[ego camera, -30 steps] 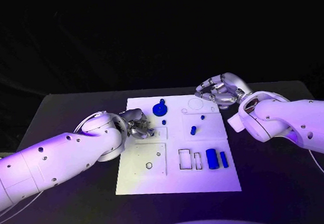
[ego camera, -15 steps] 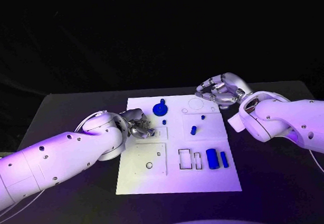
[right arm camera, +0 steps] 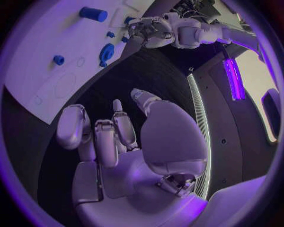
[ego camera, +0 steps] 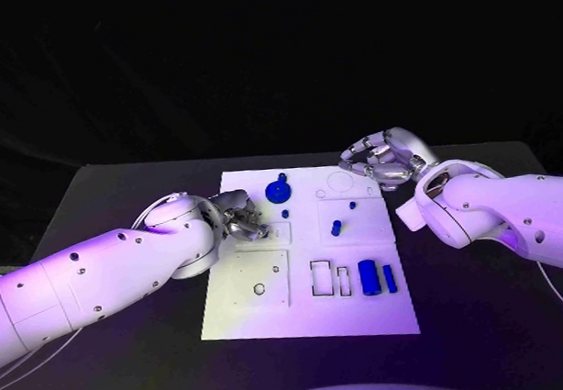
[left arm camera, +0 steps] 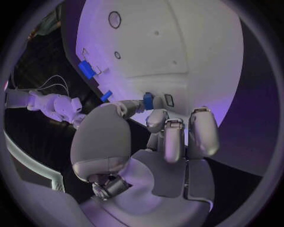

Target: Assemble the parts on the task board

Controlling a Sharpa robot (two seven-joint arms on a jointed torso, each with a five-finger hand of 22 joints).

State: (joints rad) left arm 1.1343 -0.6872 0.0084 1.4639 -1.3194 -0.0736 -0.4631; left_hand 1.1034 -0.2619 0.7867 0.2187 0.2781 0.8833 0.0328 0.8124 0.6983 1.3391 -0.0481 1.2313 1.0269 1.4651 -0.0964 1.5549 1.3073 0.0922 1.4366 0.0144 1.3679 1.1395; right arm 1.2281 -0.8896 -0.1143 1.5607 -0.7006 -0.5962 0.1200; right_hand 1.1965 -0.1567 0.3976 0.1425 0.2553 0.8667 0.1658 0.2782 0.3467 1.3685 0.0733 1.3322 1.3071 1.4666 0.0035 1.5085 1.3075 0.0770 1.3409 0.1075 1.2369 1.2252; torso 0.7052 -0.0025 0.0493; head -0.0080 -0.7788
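Note:
The white task board [ego camera: 257, 294] lies in the middle of the black table. My left hand [ego camera: 238, 219] is at the board's left edge. Its thumb tip and a curled finger pinch a small blue part [left arm camera: 148, 100], which the head view shows low over the board [ego camera: 285, 213]. My right hand [ego camera: 382, 158] hovers just off the board's far right corner, fingers curled in, nothing in it [right arm camera: 118, 137]. A round blue disc [ego camera: 278, 192] and a small blue peg [ego camera: 282, 175] sit at the board's far end. Three small blue pieces [ego camera: 338, 227] lie mid-board.
Two blue cylinders lie near the board's right edge beside outlined rectangular slots [ego camera: 322, 277]. A round hole [ego camera: 259, 288] marks the near left panel. Bare black table [ego camera: 110, 201] lies on both sides of the board.

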